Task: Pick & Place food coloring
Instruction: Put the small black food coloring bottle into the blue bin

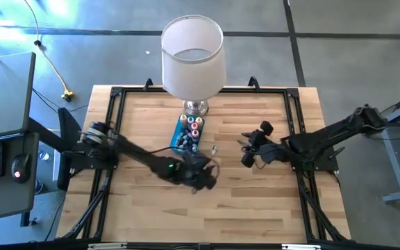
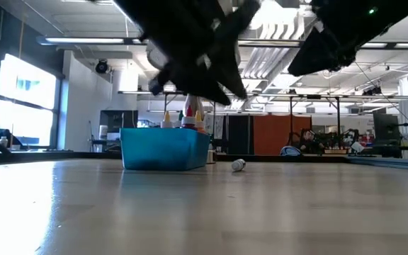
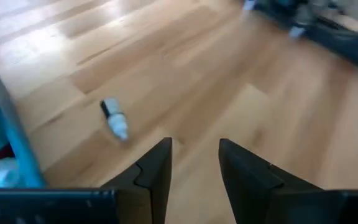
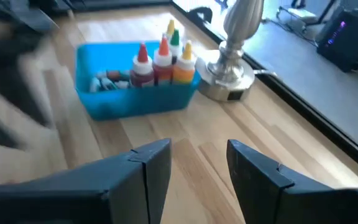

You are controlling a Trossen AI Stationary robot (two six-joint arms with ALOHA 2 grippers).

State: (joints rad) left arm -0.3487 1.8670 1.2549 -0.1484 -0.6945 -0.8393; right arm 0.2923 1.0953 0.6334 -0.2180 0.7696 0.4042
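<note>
Several food coloring bottles (image 4: 160, 62) with red, orange and green contents stand upright in a blue tray (image 4: 114, 102) near the lamp, with small vials lying beside them in the tray. One small vial (image 3: 114, 118) with a dark end and a white end lies on its side on the bare wood right of the tray; it also shows in the high view (image 1: 214, 149) and the low view (image 2: 238, 165). My left gripper (image 3: 196, 146) hovers open above the table, nearer than the vial. My right gripper (image 4: 199, 148) is open, right of the tray and facing it.
A table lamp with a white shade (image 1: 192, 55) stands on its chrome base (image 4: 232, 78) just behind the tray. A black frame (image 1: 117, 94) runs along the table's edges. Bare wood lies on the near half of the table (image 1: 207, 215).
</note>
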